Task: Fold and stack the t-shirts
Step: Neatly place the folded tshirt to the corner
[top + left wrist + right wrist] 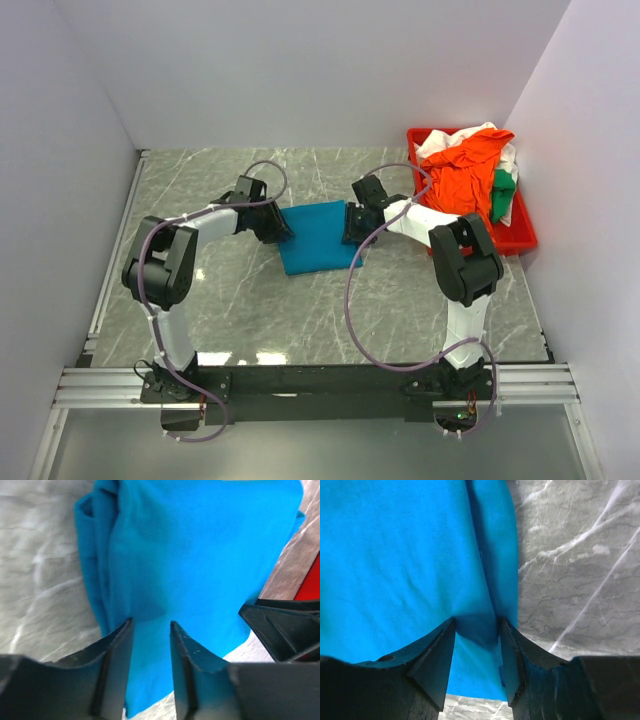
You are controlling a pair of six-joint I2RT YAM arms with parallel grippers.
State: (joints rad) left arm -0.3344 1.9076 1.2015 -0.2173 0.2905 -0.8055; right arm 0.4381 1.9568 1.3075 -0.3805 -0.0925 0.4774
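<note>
teal cloth, one folded teal shirt (318, 236), lies flat near the middle of the bench (230, 310), slightly toward the far edge. it forms a rough rectangle of several layers, with a rolled doubled edge showing on its left side in the left wrist view.

left gripper (151, 625) sits over the shirt's left edge. its fingers stand narrowly parted with cloth in the gap. whether that cloth is actually nipped cannot be told.

right gripper (477, 621) sits over the shirt's right edge, with bare bench just beside it. its fingers are part open, and a dark puckered fold lies between the tips. this reads as no pinch on the cloth yet.

orange shirt (465, 175), white shirt (450, 140) and green shirt (503, 192) are heaped in the red tray (520, 238) at the far right corner, well apart from the teal one.

handling assessment: the cloth is light, soft and limp. it will sag and its layers will slide apart if lifted from one point. hold should be taken at the two opposite side edges, gathering all layers in each pinch. lift both sides evenly and keep the cloth taut between them. a shallow pinch risks taking only the top layer and opening the fold.
</note>
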